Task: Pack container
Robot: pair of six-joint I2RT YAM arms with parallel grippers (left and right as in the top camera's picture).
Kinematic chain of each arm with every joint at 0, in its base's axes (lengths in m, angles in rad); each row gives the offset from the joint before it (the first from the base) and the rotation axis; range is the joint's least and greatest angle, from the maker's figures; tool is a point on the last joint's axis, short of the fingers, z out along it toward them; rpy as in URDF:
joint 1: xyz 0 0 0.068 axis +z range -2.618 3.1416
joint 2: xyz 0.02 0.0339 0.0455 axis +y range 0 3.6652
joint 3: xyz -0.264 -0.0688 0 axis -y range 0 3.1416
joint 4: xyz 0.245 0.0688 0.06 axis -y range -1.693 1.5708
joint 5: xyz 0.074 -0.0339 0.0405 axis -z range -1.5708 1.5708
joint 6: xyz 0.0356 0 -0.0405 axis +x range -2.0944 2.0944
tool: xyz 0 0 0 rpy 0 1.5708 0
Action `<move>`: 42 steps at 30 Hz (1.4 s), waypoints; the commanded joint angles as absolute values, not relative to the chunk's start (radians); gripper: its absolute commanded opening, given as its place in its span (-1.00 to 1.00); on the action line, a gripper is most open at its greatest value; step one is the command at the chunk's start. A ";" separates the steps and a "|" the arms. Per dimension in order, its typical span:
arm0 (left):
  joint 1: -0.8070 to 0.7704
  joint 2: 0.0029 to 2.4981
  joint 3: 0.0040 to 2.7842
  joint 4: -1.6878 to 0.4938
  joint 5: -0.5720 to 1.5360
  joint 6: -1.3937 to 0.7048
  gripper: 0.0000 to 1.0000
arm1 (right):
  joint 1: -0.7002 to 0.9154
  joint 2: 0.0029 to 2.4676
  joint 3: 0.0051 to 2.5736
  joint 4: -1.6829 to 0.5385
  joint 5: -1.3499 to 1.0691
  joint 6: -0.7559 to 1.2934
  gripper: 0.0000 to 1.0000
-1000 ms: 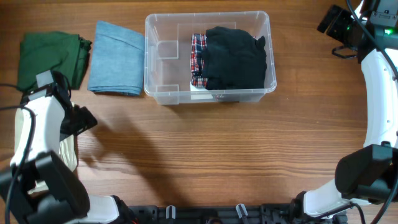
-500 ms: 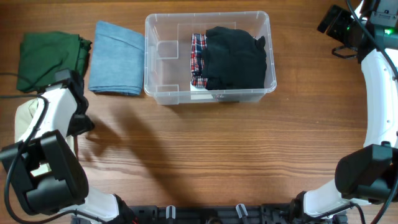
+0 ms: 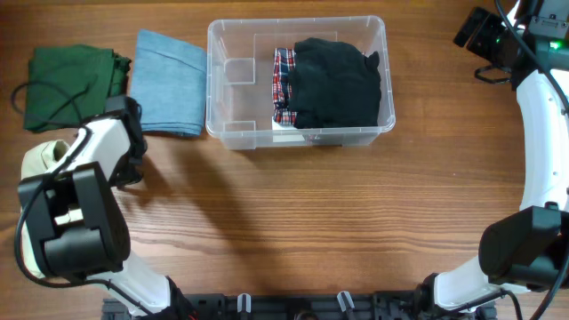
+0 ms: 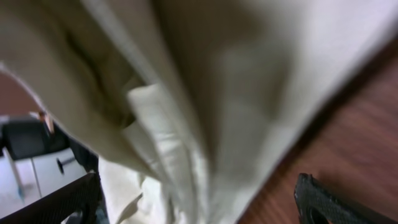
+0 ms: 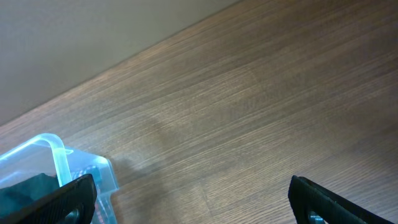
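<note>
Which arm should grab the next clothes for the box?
Left. The left gripper is open right at the cream cloth, with the blue cloth and green cloth close by. The right gripper is far off past the box, over bare wood.

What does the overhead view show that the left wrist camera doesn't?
Only overhead: the container, the black garment and plaid garment inside it, the blue garment and green garment to its left. Only left wrist: close-up folds of the cream fabric between the open fingers of the left gripper. Both: the cream fabric and the wooden table.
</note>
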State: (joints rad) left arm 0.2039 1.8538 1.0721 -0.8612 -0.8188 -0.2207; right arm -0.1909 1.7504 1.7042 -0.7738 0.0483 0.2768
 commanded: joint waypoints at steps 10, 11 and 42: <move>0.173 1.929 1.068 -0.826 -0.905 -0.111 1.00 | -0.188 1.764 1.695 -0.772 0.040 0.291 0.99; 0.173 1.938 1.068 -0.826 -0.914 -0.111 0.99 | -0.188 1.764 1.695 -0.772 0.040 0.291 0.99; 0.172 1.959 1.064 -0.944 -0.981 -0.379 1.00 | -0.188 1.764 1.695 -0.772 0.040 0.291 0.99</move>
